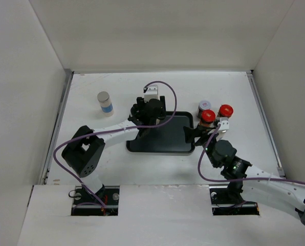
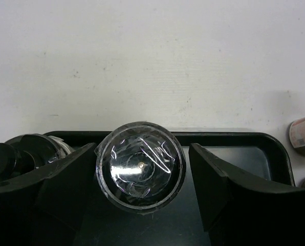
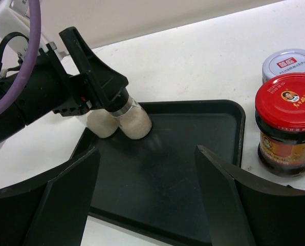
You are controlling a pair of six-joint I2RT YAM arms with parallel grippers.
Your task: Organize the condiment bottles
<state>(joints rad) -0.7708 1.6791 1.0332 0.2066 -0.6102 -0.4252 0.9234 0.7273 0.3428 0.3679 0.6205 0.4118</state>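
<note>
Two shakers stand in the tray's (image 3: 193, 154) far-left corner. The left gripper (image 2: 142, 154) closely brackets the clear-capped shaker (image 2: 140, 171), firm clamp or not: cannot tell. The dark-capped shaker (image 2: 34, 148) is just beside it. The right gripper (image 3: 147, 200) is spread wide, empty, over the tray. Red-lidded jars (image 1: 208, 116) and a silver-capped jar (image 1: 204, 105) sit off its right edge.

The flat black rectangular plastic tray (image 3: 214, 148) is bare across its middle and right side. Its far left corner is blocked by a clear-capped pale shaker (image 3: 134, 122) bracketed by the left gripper (image 2: 142, 171), with a white shaker (image 3: 99, 125) beside it. A brown red-lidded jar (image 3: 284, 128) and a silver-lidded jar (image 3: 289, 64) stand just outside the right rim.
</note>
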